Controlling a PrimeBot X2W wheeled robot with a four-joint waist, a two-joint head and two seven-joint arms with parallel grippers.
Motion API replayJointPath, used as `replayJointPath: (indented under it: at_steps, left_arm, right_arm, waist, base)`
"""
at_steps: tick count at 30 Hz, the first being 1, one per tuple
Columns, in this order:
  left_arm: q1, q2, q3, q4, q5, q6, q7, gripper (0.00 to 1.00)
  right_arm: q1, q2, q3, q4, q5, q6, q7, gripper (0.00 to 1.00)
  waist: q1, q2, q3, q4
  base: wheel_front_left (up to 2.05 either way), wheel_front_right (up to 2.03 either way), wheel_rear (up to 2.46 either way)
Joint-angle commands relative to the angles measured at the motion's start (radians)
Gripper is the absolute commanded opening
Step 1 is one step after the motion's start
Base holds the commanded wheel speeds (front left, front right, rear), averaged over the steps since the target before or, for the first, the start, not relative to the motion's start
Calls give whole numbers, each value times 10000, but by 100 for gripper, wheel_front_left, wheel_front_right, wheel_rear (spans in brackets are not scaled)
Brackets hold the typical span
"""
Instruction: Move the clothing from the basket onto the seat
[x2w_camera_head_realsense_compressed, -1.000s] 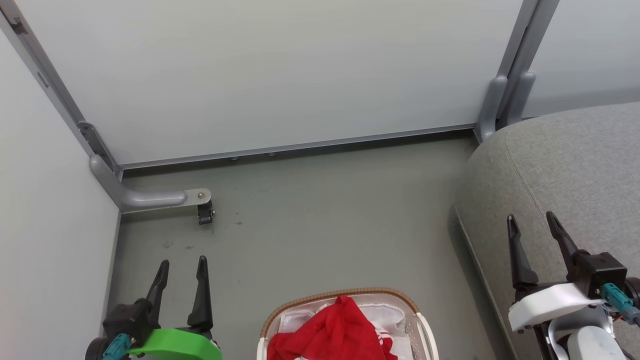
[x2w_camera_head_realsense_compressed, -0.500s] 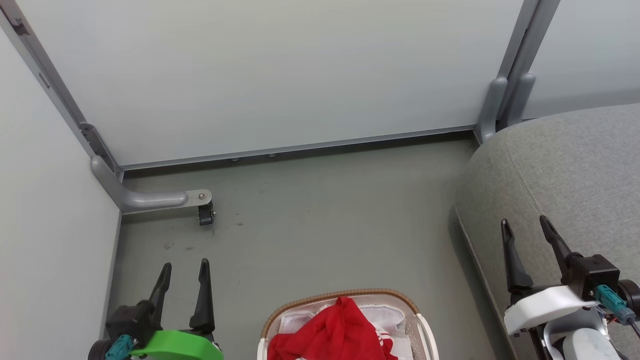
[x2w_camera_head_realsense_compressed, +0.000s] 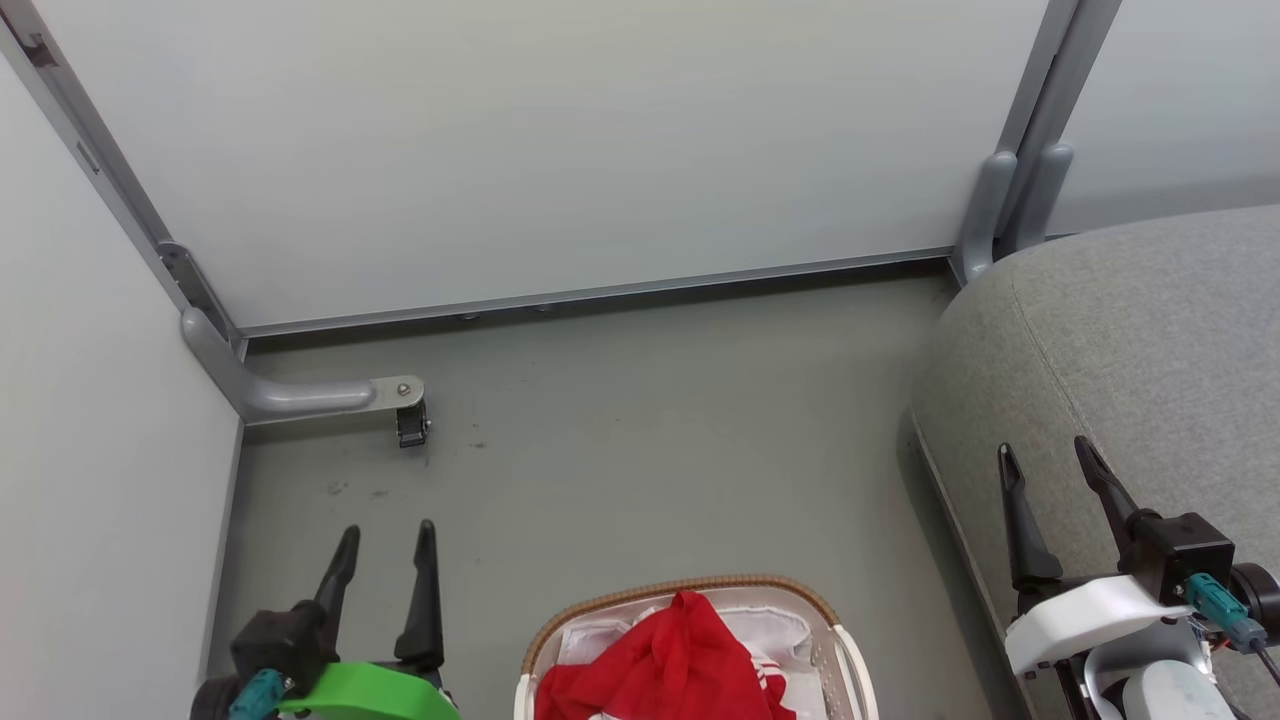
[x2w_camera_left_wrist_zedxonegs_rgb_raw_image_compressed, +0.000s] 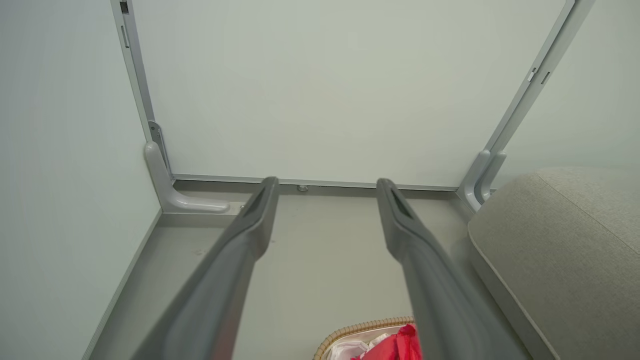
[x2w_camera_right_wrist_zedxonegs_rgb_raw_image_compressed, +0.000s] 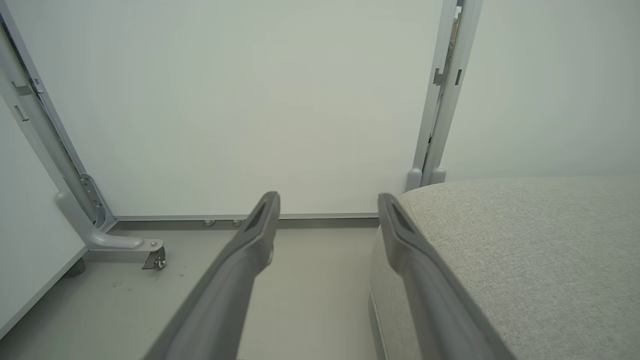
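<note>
Shifted since a second ago, the left gripper (x2w_camera_head_realsense_compressed: 388, 527) is brought nearer the basket (x2w_camera_head_realsense_compressed: 690, 583), and the right gripper (x2w_camera_head_realsense_compressed: 1042, 445) is drawn back slightly over the edge of the seat (x2w_camera_head_realsense_compressed: 1150, 330). Both are held wide, nothing gripped. Right of the left gripper, the clothing (x2w_camera_head_realsense_compressed: 670, 660) is heaped in the basket. Ahead of its tips a caster (x2w_camera_head_realsense_compressed: 411, 427) is seen; in the left wrist view the basket's rim and a red fold are caught.
</note>
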Motion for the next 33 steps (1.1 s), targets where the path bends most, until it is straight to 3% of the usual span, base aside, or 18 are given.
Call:
replayJointPath:
  at_steps: [1,6,12,26,33]
  left_arm:
    - [65,3,-105,72,189,-33,-2,100]
    - [-474,3,-1123,471,726,-42,-4,100]
    - [-1764,15,-2888,1532,825,-36,-2,100]
    - [-5145,31,-6021,5473,156,-26,0,100]
    - [-6109,32,-6975,6861,-422,-26,173,100]
  right_arm:
    - [123,-37,-2,12,60,-7,-49,100]
    - [21,-37,-33,-82,14,-7,-49,100]
    - [-556,-37,-61,-245,-42,-7,-49,100]
    - [-2539,-29,-421,-646,328,-8,-49,100]
    - [-3062,-31,-254,-732,656,-8,-49,100]
  waist:
    - [0,0,35,-10]
    - [0,0,315,-51]
    - [0,0,1419,-389]
    - [0,0,4903,-1724]
    - [0,0,6013,-2235]
  base:
    - [0,0,0]
    - [0,0,0]
    - [0,0,0]
    - [0,0,0]
    - [0,0,0]
